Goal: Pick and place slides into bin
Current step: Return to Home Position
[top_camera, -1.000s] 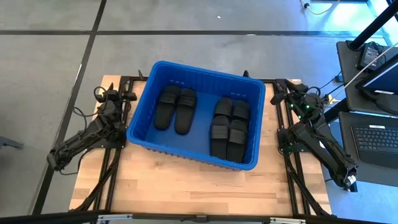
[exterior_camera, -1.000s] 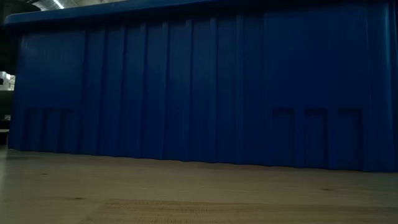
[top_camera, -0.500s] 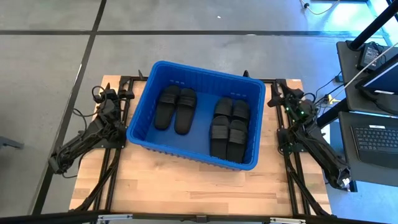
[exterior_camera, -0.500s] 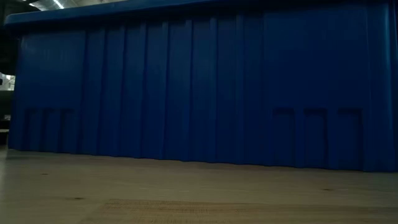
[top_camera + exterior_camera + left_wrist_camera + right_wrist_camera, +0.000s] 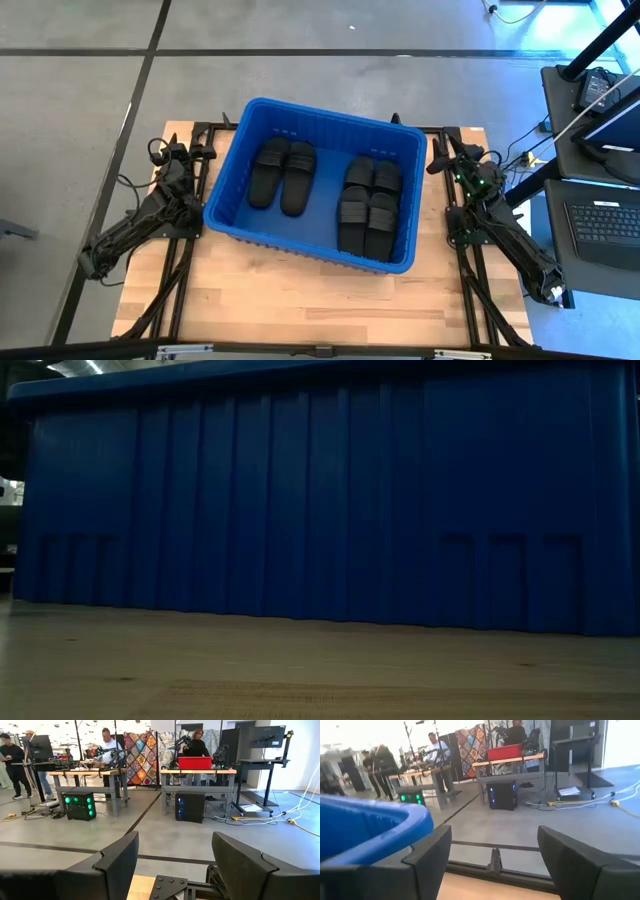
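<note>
High view: slides lie in the bin between left gripper and right gripper; both parted, empty, nothing apparently remaining to pick.

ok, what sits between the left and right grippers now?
The blue bin, holding all six black slides, fills the stretch. The left gripper and right gripper, both open, sit just outside its end walls. The high view shows it.
</note>
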